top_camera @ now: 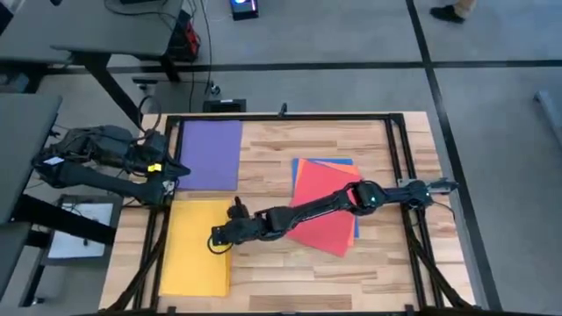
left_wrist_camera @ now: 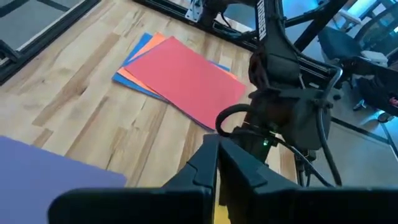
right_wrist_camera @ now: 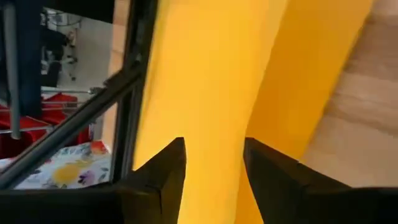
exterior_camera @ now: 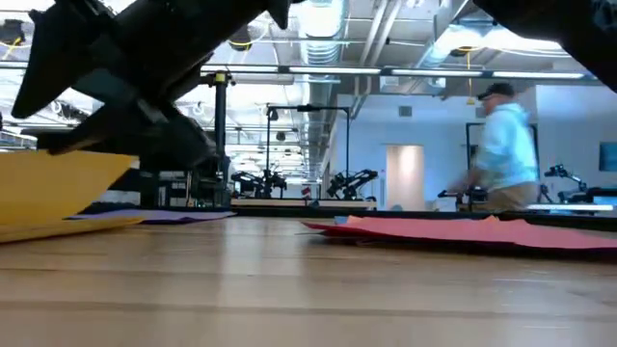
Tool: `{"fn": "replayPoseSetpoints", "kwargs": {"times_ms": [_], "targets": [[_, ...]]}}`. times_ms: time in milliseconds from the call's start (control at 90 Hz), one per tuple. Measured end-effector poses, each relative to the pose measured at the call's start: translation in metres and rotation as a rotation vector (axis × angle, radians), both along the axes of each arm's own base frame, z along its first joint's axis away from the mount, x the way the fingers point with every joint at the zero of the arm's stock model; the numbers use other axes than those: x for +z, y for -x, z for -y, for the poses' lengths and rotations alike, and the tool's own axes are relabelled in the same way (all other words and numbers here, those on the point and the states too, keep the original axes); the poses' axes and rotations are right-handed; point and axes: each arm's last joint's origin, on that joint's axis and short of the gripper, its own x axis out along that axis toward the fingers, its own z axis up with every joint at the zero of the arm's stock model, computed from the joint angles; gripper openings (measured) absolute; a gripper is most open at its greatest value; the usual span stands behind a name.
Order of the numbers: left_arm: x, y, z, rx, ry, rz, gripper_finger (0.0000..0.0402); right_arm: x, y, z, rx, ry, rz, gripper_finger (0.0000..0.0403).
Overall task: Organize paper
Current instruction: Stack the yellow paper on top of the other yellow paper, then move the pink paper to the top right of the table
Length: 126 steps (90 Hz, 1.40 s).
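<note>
The right gripper [top_camera: 213, 239] is seen at the yellow sheet [top_camera: 195, 247], fingers parted above the paper (one edge lifted off the table [top_camera: 263, 279]). The purple sheet [top_camera: 210, 154] lies beyond the yellow sheet; the red sheet [top_camera: 321, 207] tops the orange and blue stack beside it. The left gripper [left_wrist_camera: 217, 163], fingers closed together and empty, is held at the purple sheet's edge.

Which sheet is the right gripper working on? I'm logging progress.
The yellow sheet, at the table's left front: the right gripper sits at its edge, near the purple sheet and the stack.
</note>
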Motion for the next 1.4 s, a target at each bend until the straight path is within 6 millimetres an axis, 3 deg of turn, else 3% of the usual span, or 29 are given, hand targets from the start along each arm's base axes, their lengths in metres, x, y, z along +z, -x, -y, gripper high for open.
{"fn": "replayPoseSetpoints", "kwargs": {"times_ms": [311, 500, 689, 856, 911, 989, 1122, 1244, 1344, 1400], "targets": [[-0.002, 0.001, 0.0, 0.0, -0.001, -0.026, 0.0, 0.0, -0.001, 0.001, 0.016, -0.003, 0.004, 0.0132], [-0.002, 0.001, 0.0, 0.007, 0.012, -0.027, 0.0, -0.007, 0.004, 0.003, 0.043, 0.03, -0.087, 0.0132], [-0.002, 0.001, 0.0, 0.008, 0.013, -0.027, 0.0, 0.0, 0.005, 0.006, 0.087, 0.029, -0.087, 0.0132], [-0.002, 0.001, 0.0, 0.017, 0.031, -0.026, 0.0, 0.003, 0.014, 0.014, 0.122, 0.102, -0.189, 0.0132], [-0.002, -0.001, 0.0, 0.031, 0.056, -0.03, 0.0, 0.016, 0.024, 0.021, 0.138, 0.145, -0.258, 0.0132], [-0.003, -0.01, 0.001, 0.043, 0.073, -0.05, 0.0, 0.05, 0.043, 0.037, 0.162, 0.216, -0.337, 0.0132], [-0.011, -0.044, 0.004, 0.025, 0.044, -0.167, 0.0, 0.096, 0.088, 0.056, 0.135, 0.37, -0.556, 0.0132], [-0.028, -0.086, 0.008, -0.028, -0.017, -0.314, 0.0, 0.115, 0.132, 0.07, 0.146, 0.459, -0.857, 0.0132], [-0.044, -0.118, 0.012, -0.092, -0.048, -0.409, 0.0, 0.135, 0.157, 0.087, 0.192, 0.512, -0.857, 0.0133], [-0.051, -0.136, 0.013, -0.147, -0.046, -0.417, 0.0, 0.136, 0.174, 0.099, 0.177, 0.504, -0.909, 0.0133]]}}
